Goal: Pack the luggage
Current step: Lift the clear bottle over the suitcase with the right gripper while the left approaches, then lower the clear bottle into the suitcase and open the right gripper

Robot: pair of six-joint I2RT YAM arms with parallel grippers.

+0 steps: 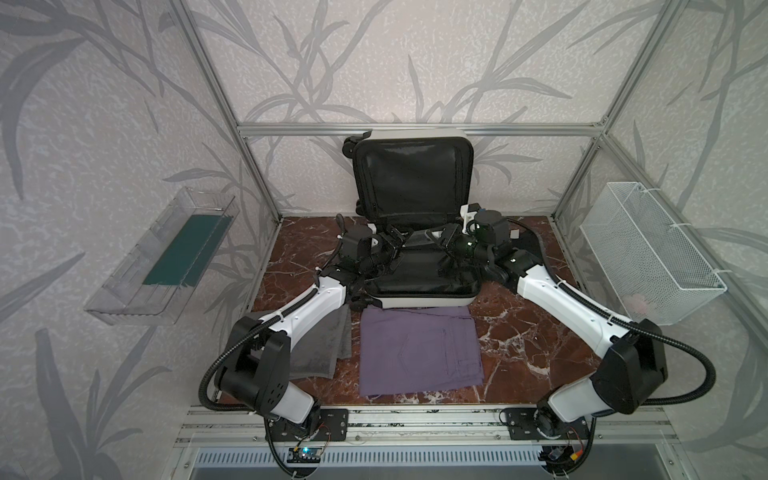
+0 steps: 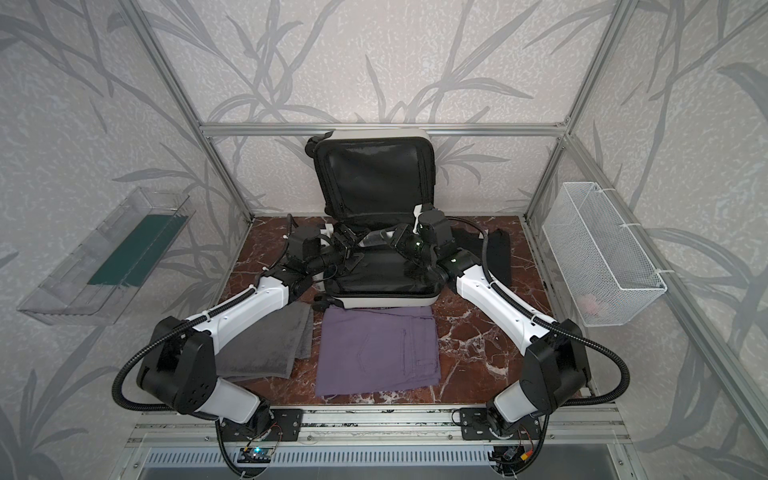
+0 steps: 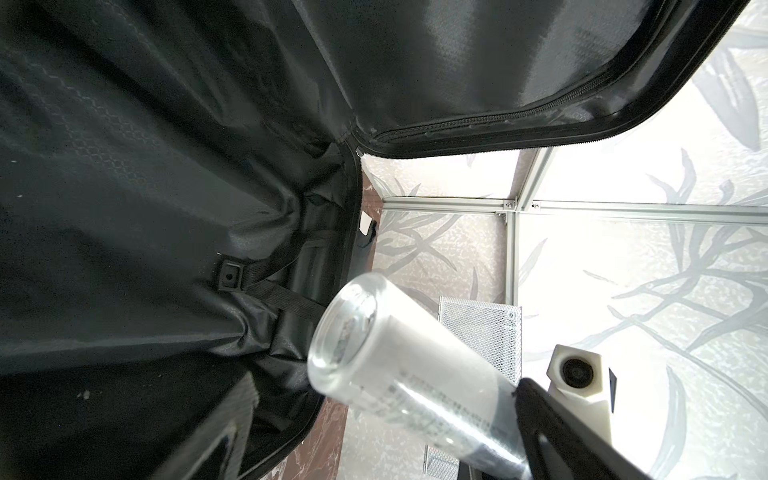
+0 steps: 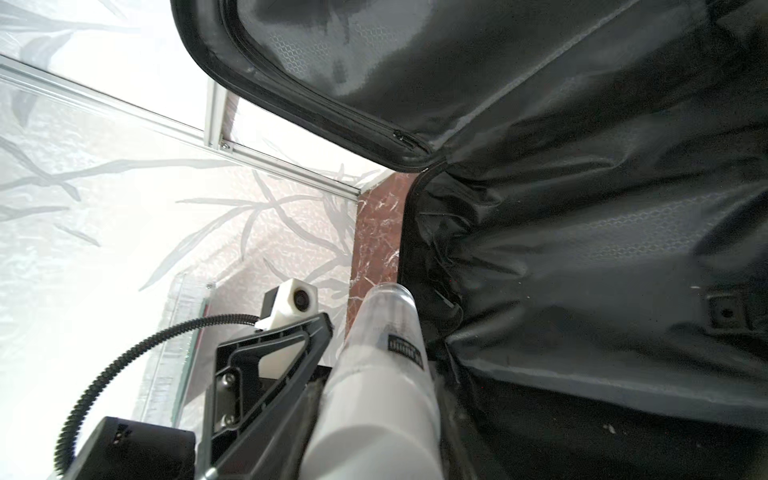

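In both top views the luggage is sitting at the back edge of the marble bench. Its lid is leaning upright against the back wall, so the black-lined base is lying open for loading. The left gripper and right gripper are meeting over that base near the hinge, with a clear bottle hanging between them; from up here the jaws are too small to read. Folded purple trousers and a grey towel are lying along the front edge, probably next to go in. The left wrist view is showing more: the bottle is pointing base-first at the camera, and a black finger of the left gripper is showing by its far end, while the right gripper is pinching it. Both of the left gripper's own fingers are showing, far apart, which fits jaws spread wide. The right wrist view is giving the other side: the bottle is running out from this gripper above the open base. One of the left gripper's fingers is standing just beside it, seemingly apart. This is probably a handover or a guided lowering.
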